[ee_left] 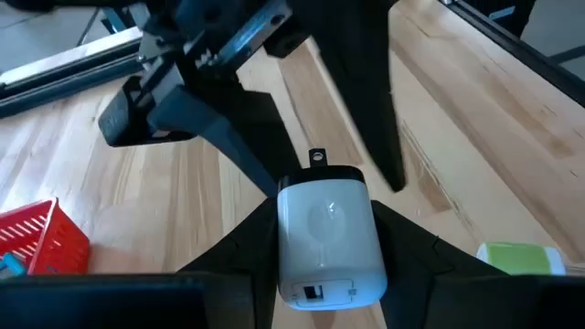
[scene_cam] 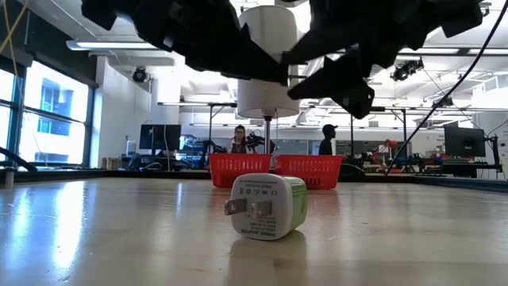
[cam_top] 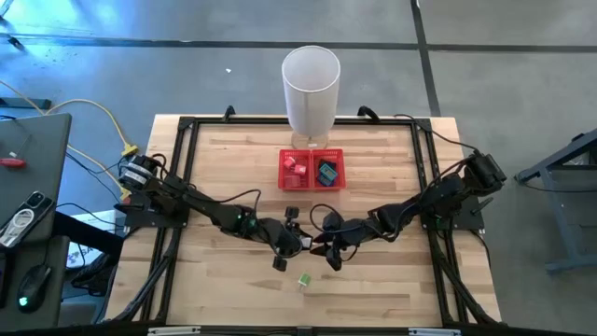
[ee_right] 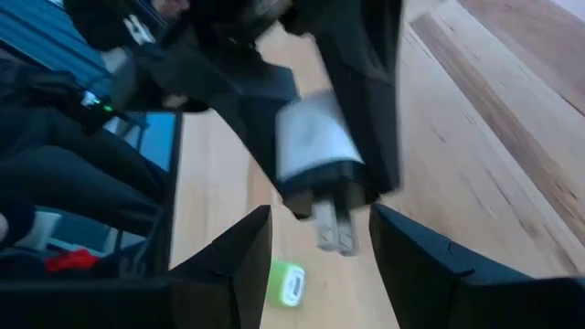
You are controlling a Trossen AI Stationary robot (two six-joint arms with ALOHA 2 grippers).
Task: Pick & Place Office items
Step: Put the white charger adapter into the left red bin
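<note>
Red tray: pink piece, teal piece.

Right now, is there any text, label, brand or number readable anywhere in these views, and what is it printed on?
Green-white charger on the table: printed label on its pronged face, too small to read.
White charger held in the left gripper: no print that I can make out.
Red tray, white bin: no text visible.
Nothing can be quoted.
</note>
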